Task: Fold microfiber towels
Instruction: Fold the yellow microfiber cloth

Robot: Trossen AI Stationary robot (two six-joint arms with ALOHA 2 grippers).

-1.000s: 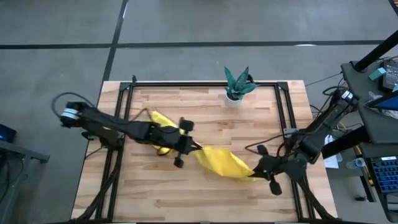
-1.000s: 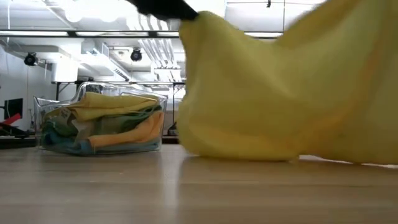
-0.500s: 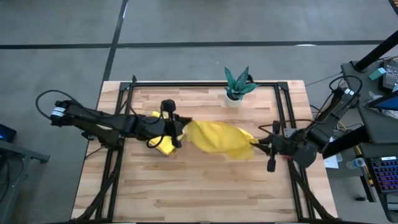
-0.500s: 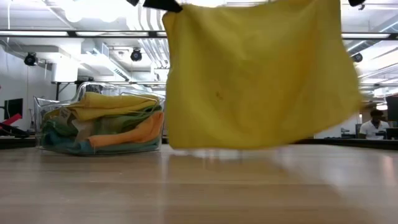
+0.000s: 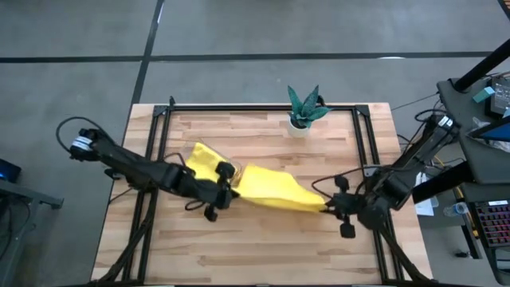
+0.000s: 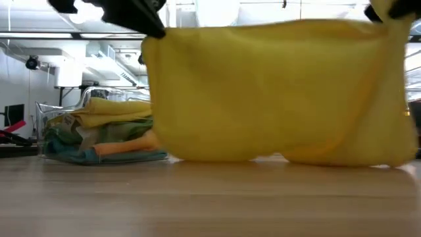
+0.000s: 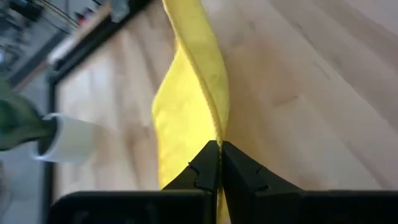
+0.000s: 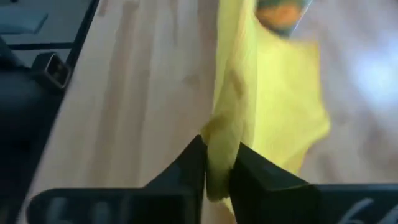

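Towel, high view: yellow towel (image 5: 267, 189) stretched between the two claws over the middle of the wooden tabletop (image 5: 263, 247), sagging along its length; a judgement: light, limp, no stiffness, so it will droop wherever it is not held.
Left claw, high view: left claw (image 5: 225, 194) at the towel's left end, near the clear tray (image 5: 209, 162) holding more yellow cloth.
Right claw, high view: right claw (image 5: 329, 204) at the towel's right end, near the tabletop's right rail.
Plant, high view: small teal-leaved plant (image 5: 303, 108) in a white pot at the far edge, well apart.
Towel, low view: hangs as a broad sheet, top edge taut, lower edge hanging just clear of the tabletop in soft rounded folds; fuzzy matt surface.
Tray, low view: shallow clear plastic, piled with yellow, orange and green cloths (image 6: 108, 128).
Left wrist view: fingers clenched on a thin folded corner.
Right wrist view: fingers pinching a bunched corner, cloth thick between them.
Where to hold: corners, judged best, since the fuzzy cloth should not slip.
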